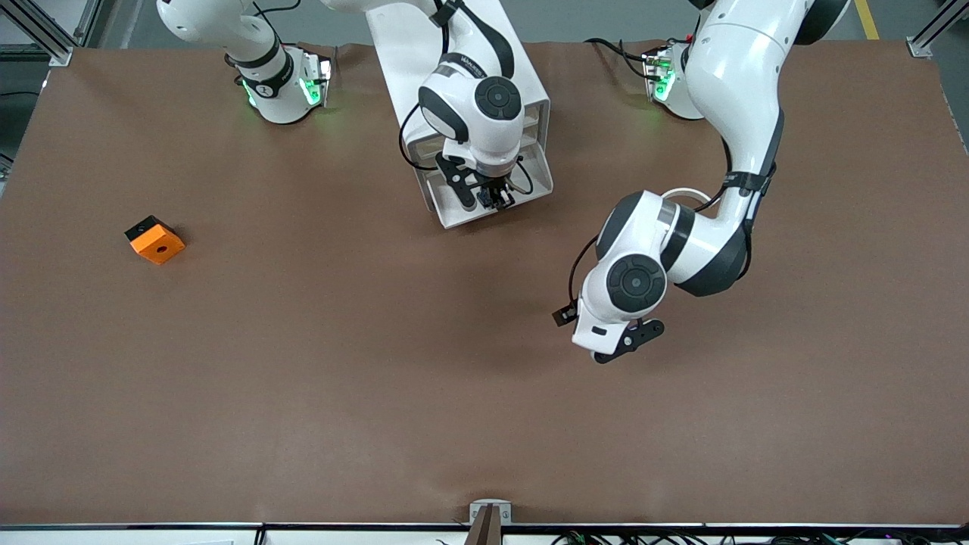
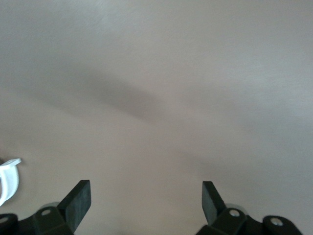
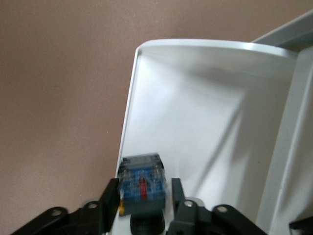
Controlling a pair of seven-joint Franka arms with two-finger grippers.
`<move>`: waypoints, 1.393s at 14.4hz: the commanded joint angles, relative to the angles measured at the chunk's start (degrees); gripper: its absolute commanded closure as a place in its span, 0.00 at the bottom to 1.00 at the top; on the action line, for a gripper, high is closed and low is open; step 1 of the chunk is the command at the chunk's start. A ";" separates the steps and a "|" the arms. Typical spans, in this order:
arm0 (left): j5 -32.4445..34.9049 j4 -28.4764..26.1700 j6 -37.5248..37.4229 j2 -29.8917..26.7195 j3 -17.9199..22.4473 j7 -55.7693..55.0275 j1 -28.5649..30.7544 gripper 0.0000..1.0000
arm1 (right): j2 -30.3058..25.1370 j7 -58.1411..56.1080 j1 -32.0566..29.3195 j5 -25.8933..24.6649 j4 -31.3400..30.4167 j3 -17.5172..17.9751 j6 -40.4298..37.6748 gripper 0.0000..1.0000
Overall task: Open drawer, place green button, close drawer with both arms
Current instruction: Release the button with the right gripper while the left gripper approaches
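The drawer stands pulled out of the white cabinet, toward the front camera. My right gripper hangs over its tray near the front rim. In the right wrist view the button, showing its blue and black body, sits between the fingers of the right gripper above the white drawer floor. One finger stands clear of it by a thin gap, so the jaws are slightly open. My left gripper is in motion over bare table toward the left arm's end. Nothing lies between the wide-open fingers of the left gripper.
An orange cube with a hole lies on the brown table toward the right arm's end. A small dark piece shows beside the left hand. A white arc shows past the left forearm.
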 commanded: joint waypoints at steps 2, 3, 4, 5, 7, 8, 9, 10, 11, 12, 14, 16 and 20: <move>1.27 -1.67 2.16 -1.82 -1.35 0.87 -0.43 0.00 | 1.68 0.59 1.70 -1.02 2.97 -0.60 -0.80 0.00; 1.27 -1.67 2.25 -1.73 -1.35 0.87 -0.60 0.00 | 1.60 0.15 1.52 -1.02 3.41 -0.60 -0.80 0.00; 1.27 -1.76 2.51 -1.65 -1.44 0.87 -0.87 0.00 | 1.60 -0.90 1.09 -0.93 3.76 -0.60 -0.98 0.00; 1.27 -2.54 3.55 -1.65 -1.61 0.87 -0.95 0.00 | 1.60 -2.56 0.65 -0.85 4.11 -0.60 -1.24 0.00; 1.53 -4.30 4.44 -1.82 -1.79 0.87 -1.83 0.00 | 1.60 -8.69 -0.23 -1.02 5.16 -0.68 -3.08 0.00; 1.54 -4.92 4.53 -1.82 -1.70 0.78 -2.79 0.00 | 1.60 -13.86 -0.32 -1.19 5.43 -0.77 -3.43 0.00; 1.54 -5.45 4.53 -2.00 -1.79 0.78 -3.15 0.00 | 1.60 -18.18 -0.59 -1.28 5.43 -1.03 -3.79 0.00; 1.54 -6.41 4.53 -2.61 -1.79 0.78 -4.11 0.00 | 1.42 -23.18 -1.63 -1.28 5.87 -1.03 -4.75 0.00; 1.54 -7.37 5.14 -2.96 -1.79 0.78 -5.16 0.00 | 1.42 -27.93 -2.69 -1.20 6.74 -1.03 -6.24 0.00; 1.54 -8.34 5.93 -3.57 -1.79 0.78 -5.52 0.00 | 1.33 -32.07 -3.66 -1.28 7.79 -1.03 -8.08 0.00; 1.54 -9.32 6.81 -3.93 -2.75 0.78 -5.44 0.00 | 1.16 -41.20 -6.11 -1.72 9.64 -1.03 -11.51 0.00; 1.62 -9.93 7.51 -4.02 -3.63 0.87 -5.44 0.00 | 0.81 -51.39 -9.01 -3.03 9.91 -1.03 -12.40 0.00; 1.88 -15.10 15.49 -5.16 -6.35 1.66 -5.52 0.00 | -1.65 -69.78 -16.21 -3.22 9.91 -1.03 -12.49 0.00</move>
